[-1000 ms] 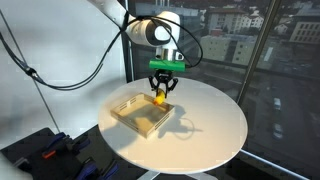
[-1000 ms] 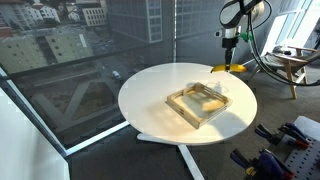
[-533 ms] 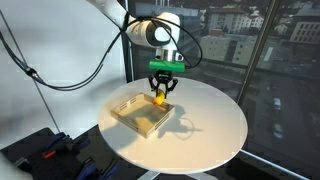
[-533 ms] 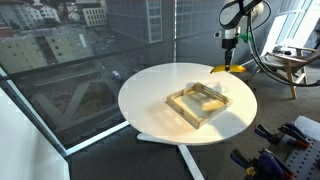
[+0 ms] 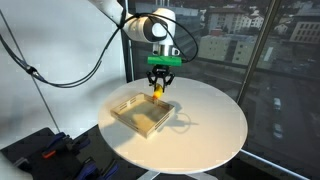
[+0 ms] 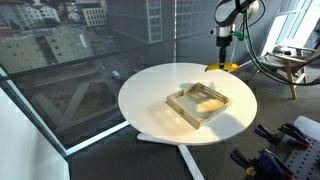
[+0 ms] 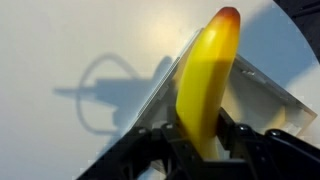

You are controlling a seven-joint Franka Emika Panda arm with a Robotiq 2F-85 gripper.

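My gripper [image 7: 203, 135] is shut on a yellow banana [image 7: 205, 80] and holds it in the air above the far side of the round white table [image 5: 205, 125]. In the first exterior view the gripper [image 5: 158, 83] [image 6: 223, 42] hangs over the far edge of a shallow wooden tray [image 5: 140, 114] [image 6: 200, 104], with the banana [image 5: 158, 89] [image 6: 224, 67] pointing down from its fingers. The wrist view shows the tray's rim [image 7: 170, 80] and white inside below the banana. Nothing lies inside the tray [image 6: 210, 104].
The table stands by large windows [image 6: 90, 40]. Black cables [image 5: 60, 60] hang from the arm. A wooden chair [image 6: 290, 65] and dark gear on a bench [image 6: 290, 140] lie beyond the table's edge.
The gripper has moved a little with the banana, still above the tray's edge. Its shadow on the table has shifted. The grip has not changed.
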